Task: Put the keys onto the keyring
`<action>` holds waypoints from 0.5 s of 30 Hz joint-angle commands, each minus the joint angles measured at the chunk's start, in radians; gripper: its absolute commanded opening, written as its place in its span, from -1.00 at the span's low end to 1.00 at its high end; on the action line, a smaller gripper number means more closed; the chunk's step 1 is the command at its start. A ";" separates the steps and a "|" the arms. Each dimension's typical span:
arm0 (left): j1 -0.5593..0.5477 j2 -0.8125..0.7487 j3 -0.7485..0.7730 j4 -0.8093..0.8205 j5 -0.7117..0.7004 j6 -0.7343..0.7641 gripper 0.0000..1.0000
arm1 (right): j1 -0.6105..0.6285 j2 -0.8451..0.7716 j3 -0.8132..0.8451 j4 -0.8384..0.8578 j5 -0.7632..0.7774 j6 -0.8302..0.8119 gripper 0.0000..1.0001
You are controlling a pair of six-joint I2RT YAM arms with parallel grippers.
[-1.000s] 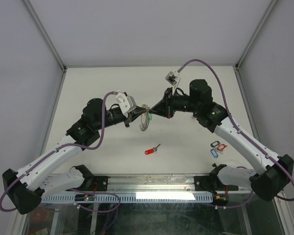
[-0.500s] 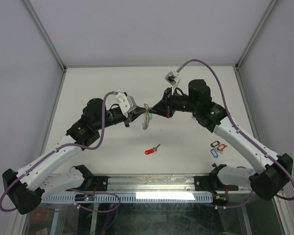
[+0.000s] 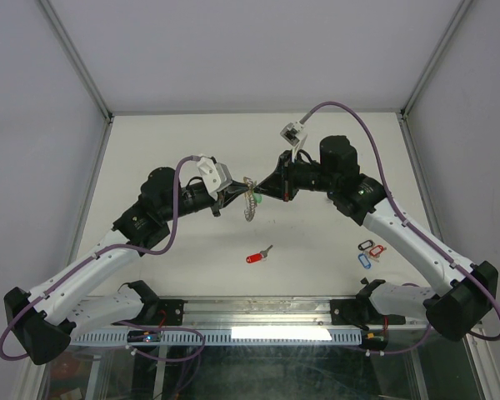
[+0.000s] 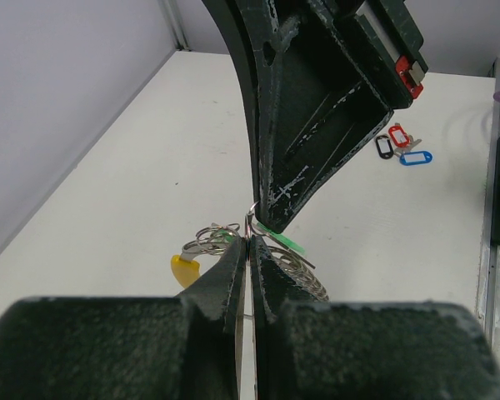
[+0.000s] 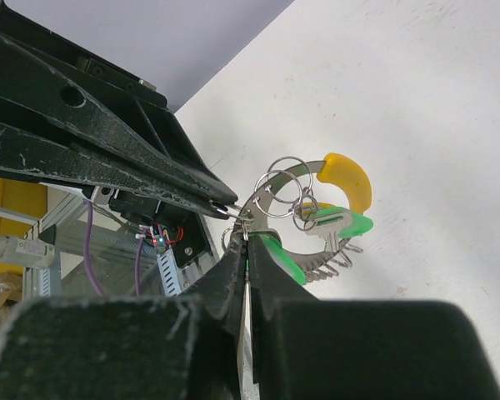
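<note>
Above the table's middle, both grippers meet at the keyring [image 3: 248, 205], a silvery coiled loop [image 4: 298, 265] hanging between them. My left gripper [image 4: 248, 240] is shut on the keyring's wire [image 5: 271, 193]. My right gripper [image 5: 246, 240] is shut on a green-tagged key [image 5: 282, 255] right at the ring, its fingers [image 4: 312, 117] coming down from above in the left wrist view. A yellow-tagged key [image 5: 348, 178] and another green-tagged key [image 5: 340, 222] hang on the loop. A red-tagged key [image 3: 257, 256] lies on the table in front.
Three more keys with black [image 4: 384, 147], red [image 4: 398, 134] and blue [image 4: 415, 157] tags lie together at the right [image 3: 369, 252], beside the right arm. White walls and a metal frame enclose the table.
My right gripper has shifted slightly with the keyring between the grippers; the grips are unchanged. The keys on the table have not moved.
</note>
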 commanded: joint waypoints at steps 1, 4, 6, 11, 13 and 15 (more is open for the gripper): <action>-0.005 -0.028 0.004 0.071 0.010 0.007 -1.00 | 0.004 -0.002 0.055 0.010 0.022 0.018 -1.00; -0.005 -0.028 0.004 0.072 0.012 0.007 -1.00 | 0.004 0.000 0.058 0.005 0.024 0.024 -1.00; -0.005 -0.027 0.004 0.073 0.012 0.006 -1.00 | 0.005 0.004 0.058 0.003 0.024 0.026 -1.00; -0.005 -0.025 0.005 0.071 0.012 0.006 -1.00 | 0.004 0.009 0.058 0.002 0.014 0.030 -1.00; -0.005 -0.025 0.005 0.071 0.012 0.006 -1.00 | 0.004 0.014 0.058 0.000 0.006 0.029 -1.00; -0.005 -0.024 0.005 0.072 0.012 0.006 -1.00 | 0.004 0.020 0.061 -0.001 -0.004 0.029 -1.00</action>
